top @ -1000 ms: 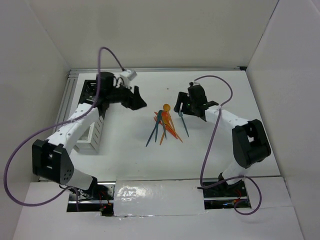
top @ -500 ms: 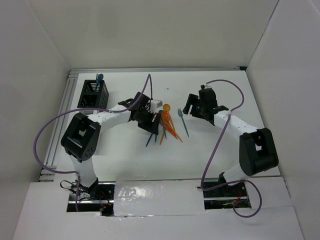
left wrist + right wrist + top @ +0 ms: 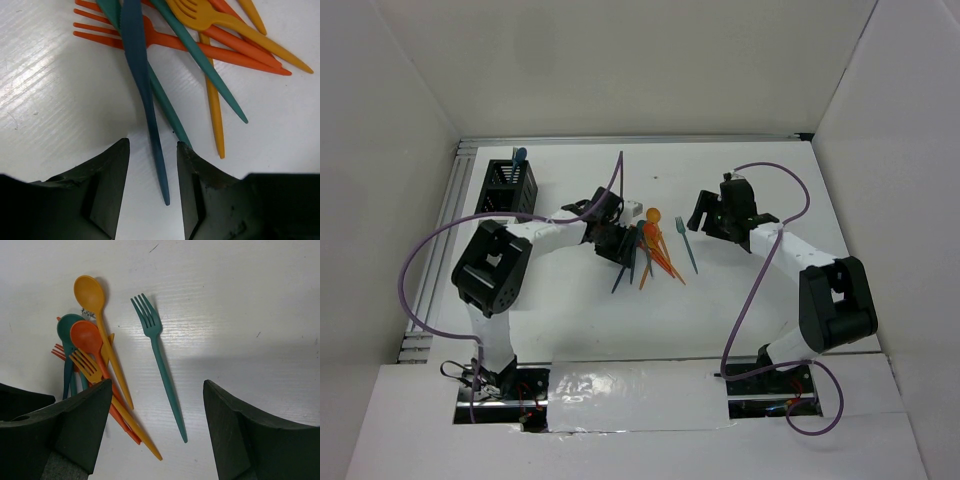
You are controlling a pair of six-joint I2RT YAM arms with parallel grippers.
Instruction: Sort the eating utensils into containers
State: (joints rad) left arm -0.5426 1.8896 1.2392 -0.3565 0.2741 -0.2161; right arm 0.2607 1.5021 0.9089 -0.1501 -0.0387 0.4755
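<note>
L gripper [image 3: 152,150]: jaws apart, straddling blue knife [image 3: 144,85] handle at edge of utensil pile [image 3: 658,255], no contact seen. R gripper [image 3: 157,390]: jaws wide, over lone teal fork [image 3: 161,360] beside pile. Black bin [image 3: 508,188] well apart, rear-left.

The heap of utensils [image 3: 650,250] lies about the middle of the counter [image 3: 570,320], its handles fanning toward the near edge. One fork [image 3: 687,243] lies alone just to the heap's right, not touching it, with its tines toward the far edge. A bin [image 3: 508,188] stands near the far-left corner with one utensil [image 3: 519,156] upright in it. The left claw [image 3: 620,250] sits at the heap's left side, astride a knife [image 3: 145,100] — a gap shows on each side of it. The right claw [image 3: 705,215] hangs just right of the lone fork — its fingers set well apart.
</note>
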